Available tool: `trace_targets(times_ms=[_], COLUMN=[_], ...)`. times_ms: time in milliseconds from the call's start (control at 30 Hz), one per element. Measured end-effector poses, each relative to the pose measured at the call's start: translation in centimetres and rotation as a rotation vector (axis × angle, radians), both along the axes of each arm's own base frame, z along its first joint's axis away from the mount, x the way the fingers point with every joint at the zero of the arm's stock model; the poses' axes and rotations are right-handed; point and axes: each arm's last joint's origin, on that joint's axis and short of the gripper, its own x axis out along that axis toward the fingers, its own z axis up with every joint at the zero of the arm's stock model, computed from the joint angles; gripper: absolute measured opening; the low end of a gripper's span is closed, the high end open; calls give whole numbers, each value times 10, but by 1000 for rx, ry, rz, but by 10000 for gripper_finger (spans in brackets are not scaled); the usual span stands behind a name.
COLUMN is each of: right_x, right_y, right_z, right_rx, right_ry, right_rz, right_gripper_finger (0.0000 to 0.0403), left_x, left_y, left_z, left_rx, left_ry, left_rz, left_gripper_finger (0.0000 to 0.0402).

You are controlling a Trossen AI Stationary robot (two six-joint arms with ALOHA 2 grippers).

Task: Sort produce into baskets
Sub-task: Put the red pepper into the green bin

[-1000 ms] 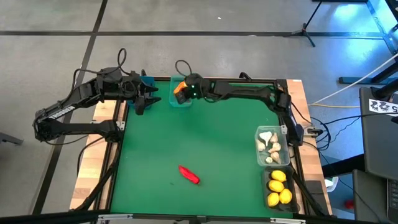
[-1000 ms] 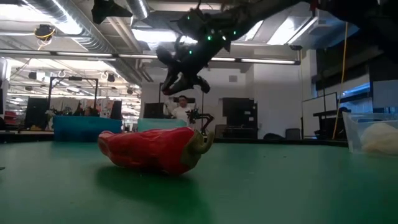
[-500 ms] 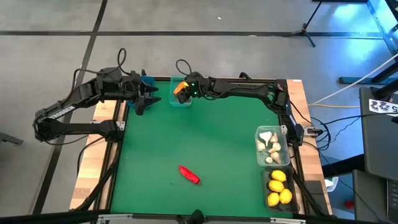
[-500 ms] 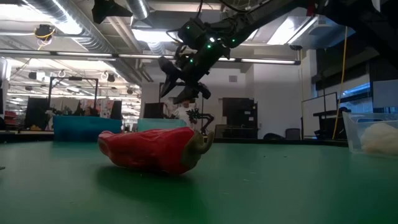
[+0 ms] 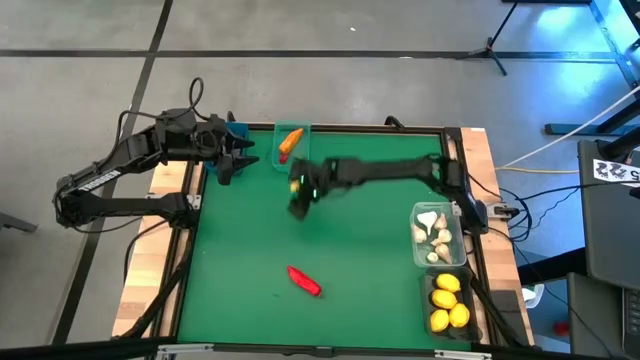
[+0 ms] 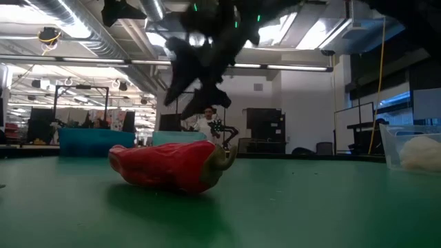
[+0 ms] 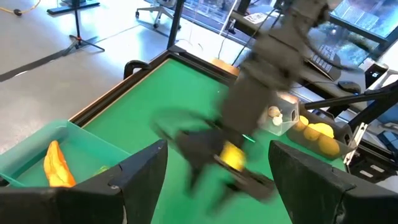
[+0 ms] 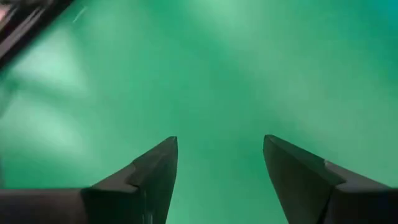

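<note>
Reaching low over the green table [image 5: 360,250], right gripper [image 5: 299,205] wide apart, empty.

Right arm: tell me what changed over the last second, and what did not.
The right tool left the teal bin and swung out over the green mat toward the red chili pepper, open and empty. The carrot now lies in that bin. The left tool, the pepper, the garlic and the lemons stayed put.
</note>
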Motion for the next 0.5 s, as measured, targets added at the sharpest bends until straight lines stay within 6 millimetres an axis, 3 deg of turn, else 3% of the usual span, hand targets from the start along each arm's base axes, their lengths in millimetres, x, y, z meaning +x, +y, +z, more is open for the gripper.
trace_targets(times_ms=[233,367,500], right_x=[-4,-12,-19], right_y=[122,169,204], right_z=[-3,-3,-19], right_rx=[-129,-163,-156], right_ry=[44,26,63], right_rz=[148,179,212], right_gripper_finger=[234,234,240], left_x=[0,0,0], left_y=[0,0,0], left_z=[0,0,-1], left_rx=[1,0,5], left_ry=[0,2,12], left_rz=[-1,0,-4], left_gripper_finger=[276,276,276])
